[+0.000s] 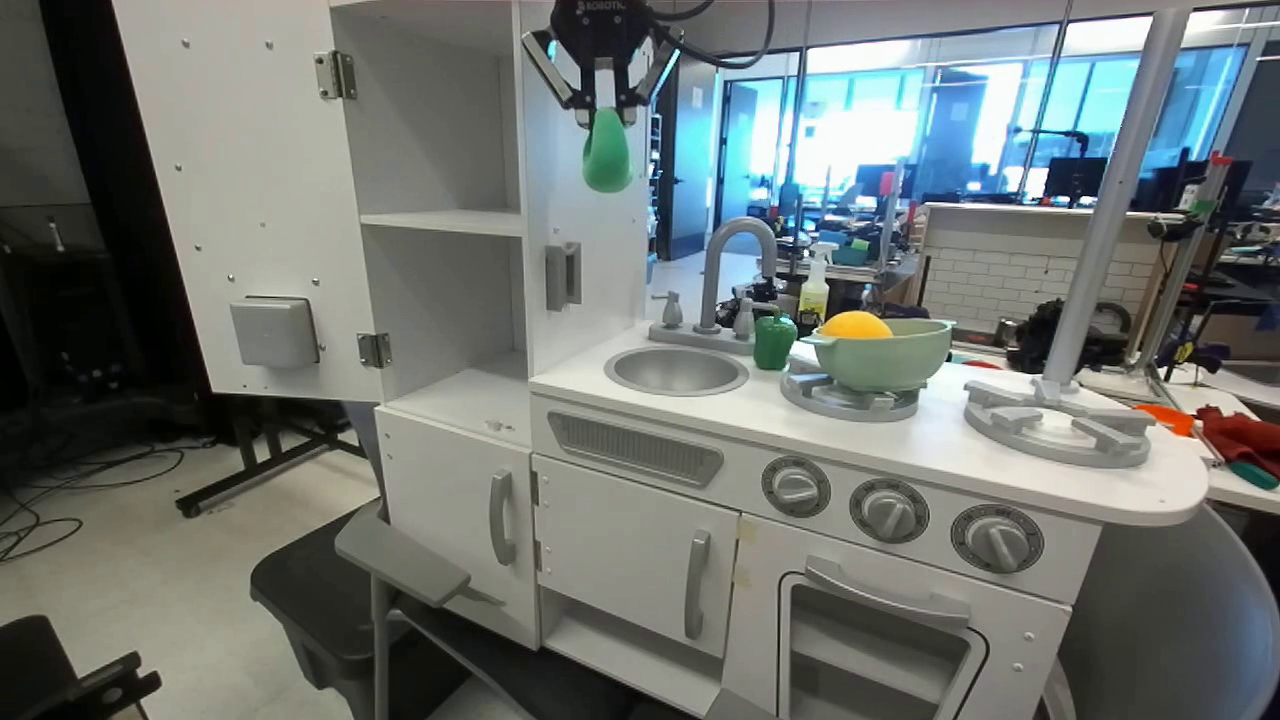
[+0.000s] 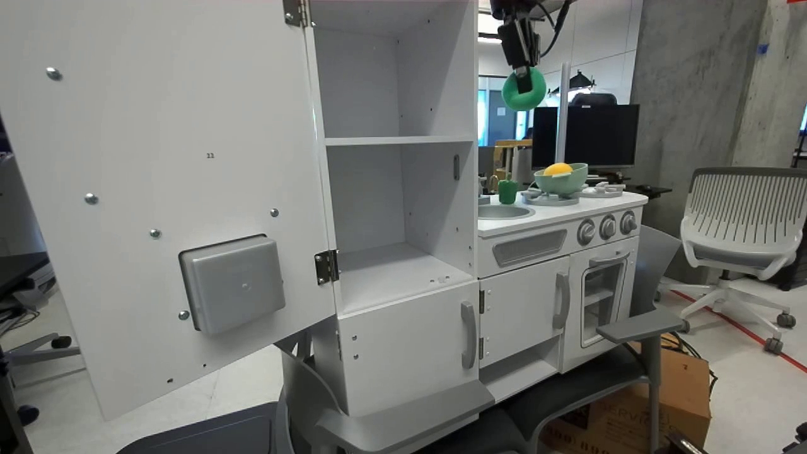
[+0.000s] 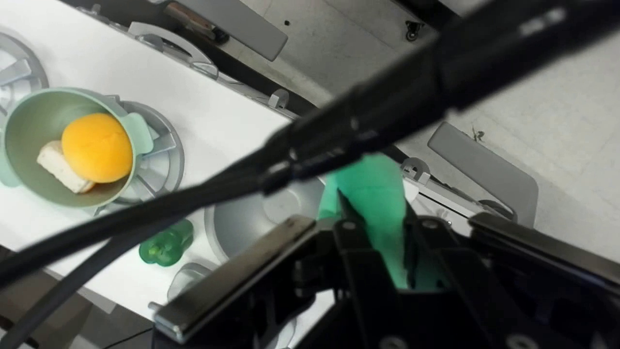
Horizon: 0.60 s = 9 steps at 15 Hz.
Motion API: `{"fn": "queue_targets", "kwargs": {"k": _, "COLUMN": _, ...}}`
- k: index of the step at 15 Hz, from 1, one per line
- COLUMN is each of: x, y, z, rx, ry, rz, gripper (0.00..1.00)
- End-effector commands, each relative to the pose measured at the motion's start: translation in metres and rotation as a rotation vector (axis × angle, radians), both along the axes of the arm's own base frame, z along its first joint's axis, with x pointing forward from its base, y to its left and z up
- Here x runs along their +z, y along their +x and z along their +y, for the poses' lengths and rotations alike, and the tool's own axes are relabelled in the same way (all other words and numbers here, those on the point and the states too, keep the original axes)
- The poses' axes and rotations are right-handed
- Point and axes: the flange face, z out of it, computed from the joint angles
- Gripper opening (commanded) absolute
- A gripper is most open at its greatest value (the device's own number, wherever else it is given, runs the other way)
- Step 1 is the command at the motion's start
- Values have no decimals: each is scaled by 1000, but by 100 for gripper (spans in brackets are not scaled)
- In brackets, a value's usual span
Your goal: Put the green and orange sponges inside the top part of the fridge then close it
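Note:
The green sponge [image 1: 607, 165] hangs squeezed between the fingers of my gripper [image 1: 606, 112], which is shut on it. That green sponge [image 2: 524, 89] appears as a round disc in an exterior view. It is held high, beside the fridge's side wall [image 1: 588, 215] and above the sink area. In the wrist view the orange sponge [image 3: 97, 147] lies inside the pale green bowl [image 3: 29, 116]. The top part of the fridge [image 2: 400, 141] stands open; its shelf and floor show nothing lying on them. Its door [image 2: 139, 139] is swung wide to the side in both exterior views.
Beside the orange sponge in the bowl is a whitish piece [image 3: 62, 166]. A green toy pepper [image 1: 775, 342], a faucet [image 1: 715, 270] and a sink [image 1: 676, 371] are on the counter. Grey chair arms [image 1: 405, 555] stand before the lower fridge door [image 1: 460, 530], which is closed.

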Motion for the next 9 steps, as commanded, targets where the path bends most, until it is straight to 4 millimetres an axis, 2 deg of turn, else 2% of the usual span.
{"fn": "queue_targets", "kwargs": {"k": 1, "x": 17, "y": -7, "z": 27, "rx": 143, "ry": -76, "rz": -5, "gripper": 4}}
{"fn": "queue_targets", "kwargs": {"k": 4, "x": 25, "y": -13, "z": 51, "rx": 237, "ry": -112, "rz": 2, "gripper": 4}}
{"fn": "queue_targets", "kwargs": {"k": 7, "x": 32, "y": -29, "z": 53, "rx": 287, "ry": -142, "rz": 98, "gripper": 4}}
{"fn": "queue_targets", "kwargs": {"k": 9, "x": 35, "y": -47, "z": 51, "rx": 302, "ry": -140, "rz": 211, "gripper": 4}}
